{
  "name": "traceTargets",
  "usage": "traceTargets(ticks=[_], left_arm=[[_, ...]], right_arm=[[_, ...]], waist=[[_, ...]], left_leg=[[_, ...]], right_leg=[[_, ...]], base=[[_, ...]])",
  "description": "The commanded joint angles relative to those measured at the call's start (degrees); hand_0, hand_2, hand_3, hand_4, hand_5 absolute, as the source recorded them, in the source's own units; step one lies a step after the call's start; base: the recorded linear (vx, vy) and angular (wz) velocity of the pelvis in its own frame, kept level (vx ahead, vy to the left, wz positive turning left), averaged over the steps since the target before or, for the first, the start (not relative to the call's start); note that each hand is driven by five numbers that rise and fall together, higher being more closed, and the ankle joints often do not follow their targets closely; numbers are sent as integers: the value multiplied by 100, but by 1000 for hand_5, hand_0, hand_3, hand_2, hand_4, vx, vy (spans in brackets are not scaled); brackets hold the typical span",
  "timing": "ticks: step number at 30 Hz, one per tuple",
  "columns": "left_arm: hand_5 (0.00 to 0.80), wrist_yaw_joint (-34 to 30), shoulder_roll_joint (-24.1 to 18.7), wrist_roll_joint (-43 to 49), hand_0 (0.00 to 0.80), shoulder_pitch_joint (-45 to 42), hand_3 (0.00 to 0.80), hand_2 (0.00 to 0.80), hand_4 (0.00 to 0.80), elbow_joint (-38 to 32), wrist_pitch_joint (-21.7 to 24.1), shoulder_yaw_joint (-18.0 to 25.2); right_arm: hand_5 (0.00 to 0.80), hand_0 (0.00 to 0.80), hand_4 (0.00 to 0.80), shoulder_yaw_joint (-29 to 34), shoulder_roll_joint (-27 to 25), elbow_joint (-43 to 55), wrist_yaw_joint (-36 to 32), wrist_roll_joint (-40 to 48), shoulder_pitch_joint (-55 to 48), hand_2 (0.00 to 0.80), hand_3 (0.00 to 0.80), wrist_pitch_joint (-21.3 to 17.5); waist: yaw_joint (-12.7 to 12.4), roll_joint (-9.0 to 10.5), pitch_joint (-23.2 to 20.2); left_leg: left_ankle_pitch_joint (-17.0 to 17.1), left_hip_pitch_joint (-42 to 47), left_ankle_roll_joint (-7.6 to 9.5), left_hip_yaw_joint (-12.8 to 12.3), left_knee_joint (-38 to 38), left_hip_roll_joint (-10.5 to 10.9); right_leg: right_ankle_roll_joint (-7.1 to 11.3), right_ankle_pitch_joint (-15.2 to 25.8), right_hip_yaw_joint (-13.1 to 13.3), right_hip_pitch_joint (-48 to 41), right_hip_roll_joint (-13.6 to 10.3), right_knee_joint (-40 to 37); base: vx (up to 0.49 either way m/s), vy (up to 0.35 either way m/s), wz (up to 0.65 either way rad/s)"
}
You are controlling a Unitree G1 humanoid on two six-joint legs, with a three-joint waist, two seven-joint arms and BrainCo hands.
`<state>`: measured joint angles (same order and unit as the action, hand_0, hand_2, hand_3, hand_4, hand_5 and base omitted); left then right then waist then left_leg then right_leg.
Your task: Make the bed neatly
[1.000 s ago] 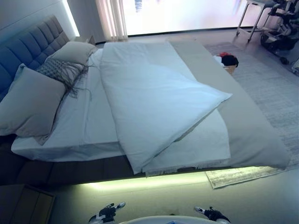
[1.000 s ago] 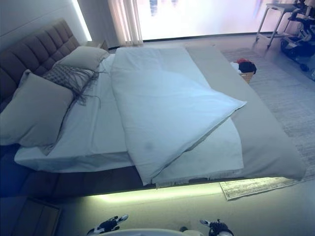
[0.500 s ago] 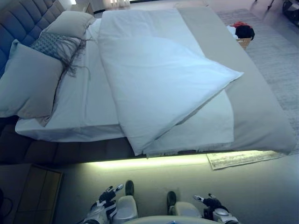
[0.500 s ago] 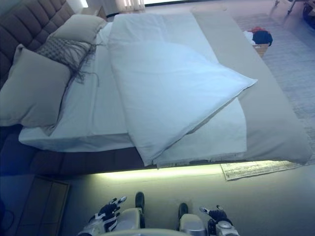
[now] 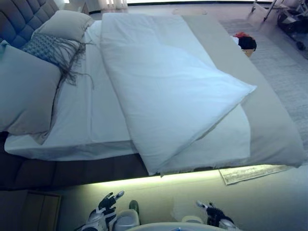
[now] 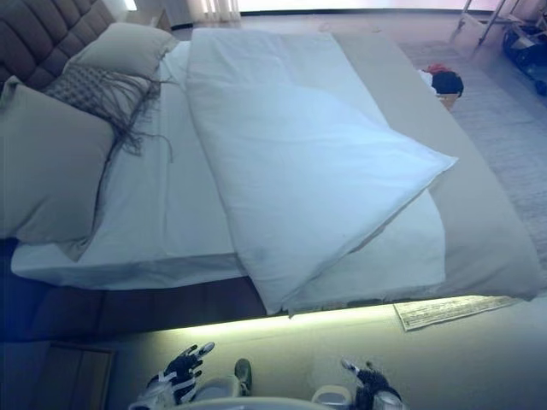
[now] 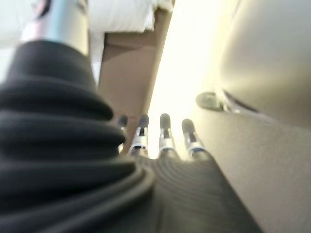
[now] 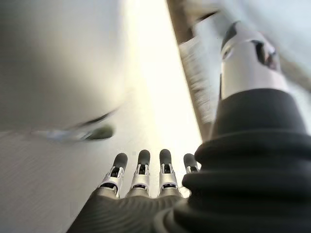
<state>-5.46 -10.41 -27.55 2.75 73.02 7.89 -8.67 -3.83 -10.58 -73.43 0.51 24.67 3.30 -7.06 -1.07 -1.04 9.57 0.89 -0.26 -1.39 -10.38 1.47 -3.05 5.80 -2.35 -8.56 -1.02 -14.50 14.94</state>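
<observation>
Pillows (image 5: 29, 91) lie at the bed's left end, the white duvet (image 5: 168, 96) beside them with one corner folded back, the grey sheet (image 5: 269, 130) exposed at right. Since a moment ago the head camera has shifted; nothing is straightened yet. Left hand (image 5: 103, 209) and right hand (image 5: 211, 214) hang released and empty, which the head and wrist views confirm.
</observation>
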Motion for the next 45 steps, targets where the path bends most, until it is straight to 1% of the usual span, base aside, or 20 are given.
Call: traceTargets(ticks=[1, 3, 4, 5, 6, 7, 8, 9, 10, 12, 13, 16, 20, 22, 24, 28, 31, 36, 39, 45], left_arm=[[0, 51, -45, 231, 0, -86, 0, 0, 0, -76, -95, -168], [0, 72, -116, 8, 0, -61, 0, 0, 0, -94, -35, -196], [0, 22, -162, -55, 0, -1, 0, 0, 0, -109, 40, -183], [0, -34, -219, -127, 0, 111, 0, 0, 0, -146, 91, -168], [0, -61, -263, -274, 0, 242, 0, 0, 0, -170, 115, -174], [0, -35, -284, -418, 0, 310, 0, 0, 0, -158, 142, -212], [0, 43, -207, -558, 0, 312, 0, 0, 0, -203, 84, -106], [0, 67, -153, -685, 0, 277, 0, 0, 0, -236, 94, -45], [0, 14, -76, -728, 0, 245, 0, 0, 0, -246, 172, 7], [0, -9, 32, -377, 0, 274, 0, 0, 0, -179, 425, -56], [0, -29, 36, -667, 0, 300, 0, 0, 0, -99, 500, -113], [0, -216, -127, -795, 0, 420, 0, 0, 0, -45, 576, -94], [0, -474, -283, -1119, 0, 448, 0, 0, 0, -201, 541, -147], [0, -578, -309, -1143, 0, 453, 0, 0, 0, -366, 501, -219], [0, -583, -300, -1110, 0, 488, 0, 0, 0, -543, 611, -352], [0, -538, -408, -1524, 0, 560, 0, 0, 0, -1179, 694, -566], [0, -465, -468, -1774, 0, 613, 0, 0, 0, -1698, 715, -645], [0, -437, -547, -2118, 0, 628, 0, 0, 0, -2333, 820, -836], [0, -467, -588, -2221, 0, 578, 0, 0, 0, -2611, 895, -957], [0, -533, -675, -2403, 0, 471, 0, 0, 0, -2965, 1007, -1119]], right_arm=[[0, 0, 0, 96, -163, 416, -47, 399, 82, 0, 0, -284], [0, 0, 0, 78, -223, 460, -358, 814, 299, 0, 0, -219], [0, 0, 0, 99, -248, 466, -499, 1070, 488, 0, 0, -193], [0, 0, 0, 120, -266, 491, -596, 1323, 736, 0, 0, -200], [0, 0, 0, 107, -273, 522, -662, 1618, 966, 0, 0, -185], [0, 0, 0, 84, -269, 536, -668, 1839, 1062, 0, 0, -168], [0, 0, 0, 136, -221, 709, -615, 2072, 1148, 0, 0, -39], [0, 0, 0, 161, -197, 788, -611, 2173, 1166, 0, 0, -8], [0, 0, 0, 217, -195, 857, -667, 2444, 1224, 0, 0, 18], [0, 0, 0, 361, -313, 911, -758, 2796, 1353, 0, 0, 87], [0, 0, 0, 435, -418, 879, -799, 2996, 1507, 0, 0, 125], [0, 0, 0, 577, -652, 943, -563, 3286, 2044, 0, 0, 179], [0, 0, 0, 742, -1141, 895, -317, 3261, 2541, 0, 0, 211], [0, 0, 0, 826, -1393, 847, -233, 3274, 2682, 0, 0, 287], [0, 0, 0, 900, -1694, 718, -223, 3246, 2888, 0, 0, 352], [0, 0, 0, 941, -2281, 546, -67, 3222, 3318, 0, 0, 616], [0, 0, 0, 930, -2583, 435, -47, 3209, 3614, 0, 0, 668], [0, 0, 0, 753, -2950, 440, -61, 3006, 4062, 0, 0, 869], [0, 0, 0, 629, -3069, 472, -46, 2960, 4234, 0, 0, 967], [0, 0, 0, 417, -3319, 558, -112, 2935, 4617, 0, 0, 1080]], waist=[[-114, 5, 10], [-117, -7, 175], [-108, 28, 311], [-102, 73, 473], [-92, 110, 608], [-68, 129, 661], [-116, 155, 692], [-142, 185, 689], [-208, 236, 701], [-269, 273, 736], [-288, 272, 757], [-348, 240, 889], [-383, 103, 1084], [-409, 44, 1177], [-439, -13, 1267], [-488, -130, 1461], [-538, -212, 1606], [-598, -355, 1792], [-635, -397, 1877], [-648, -489, 2022]], left_leg=[[401, -530, 116, -30, 285, -107], [359, -428, 29, -27, 285, -179], [308, -411, -3, -18, 285, -159], [217, -427, -26, -20, 307, -140], [114, -496, -24, -20, 387, -161], [55, -569, -12, -3, 480, -198], [58, -761, 7, 114, 726, -242], [40, -844, -14, 161, 846, -249], [22, -925, -79, 189, 941, -286], [49, -999, -139, 298, 955, -312], [88, -1033, -163, 370, 913, -318], [146, -1232, -216, 484, 927, -330], [111, -1569, -232, 660, 1175, -264], [108, -1763, -229, 709, 1312, -226], [97, -1951, -220, 725, 1442, -197], [39, -2366, -203, 748, 1768, -177], [22, -2653, -158, 788, 1966, -139], [43, -3063, -84, 830, 2127, -97], [103, -3254, -66, 855, 2145, -90], [207, -3558, -29, 866, 2135, -109]], right_leg=[[-46, 553, -228, -26, -99, 659], [-134, 365, -397, 313, 86, 32], [-102, 559, -430, 583, 131, -325], [-31, 859, -439, 892, 99, -596], [25, 1011, -371, 1112, 92, -715], [36, 963, -259, 1175, 143, -713], [-2, 800, -156, 1125, 207, -588], [6, 740, -184, 1106, 214, -549], [9, 701, -301, 1038, 180, -582], [-3, 711, -376, 993, 168, -657], [4, 712, -395, 1037, 154, -642], [25, 654, -498, 1307, 92, -415], [46, 557, -486, 1714, -33, 24], [55, 526, -486, 1903, -91, 214], [53, 493, -485, 2083, -125, 376], [33, 362, -420, 2492, -147, 789], [1, 297, -388, 2809, -155, 1083], [-71, 149, -309, 3267, -129, 1531], [-88, 142, -290, 3465, -117, 1640], [-133, 132, -247, 3791, -44, 1774]], base=[[147, -11, -15], [37, -150, -18], [-121, -237, -20], [-183, -232, -17], [-157, -211, -17], [-14, -240, 10], [86, -228, 38], [155, -245, 71], [141, -184, 74], [134, -150, 32], [89, -79, 9], [-2, -46, 21], [-30, 12, 17], [-58, 36, 22], [-66, 30, 16], [-71, 28, 12], [-60, 0, -2], [-49, 7, 0], [0, 0, 0], [-5, 1, 0]])
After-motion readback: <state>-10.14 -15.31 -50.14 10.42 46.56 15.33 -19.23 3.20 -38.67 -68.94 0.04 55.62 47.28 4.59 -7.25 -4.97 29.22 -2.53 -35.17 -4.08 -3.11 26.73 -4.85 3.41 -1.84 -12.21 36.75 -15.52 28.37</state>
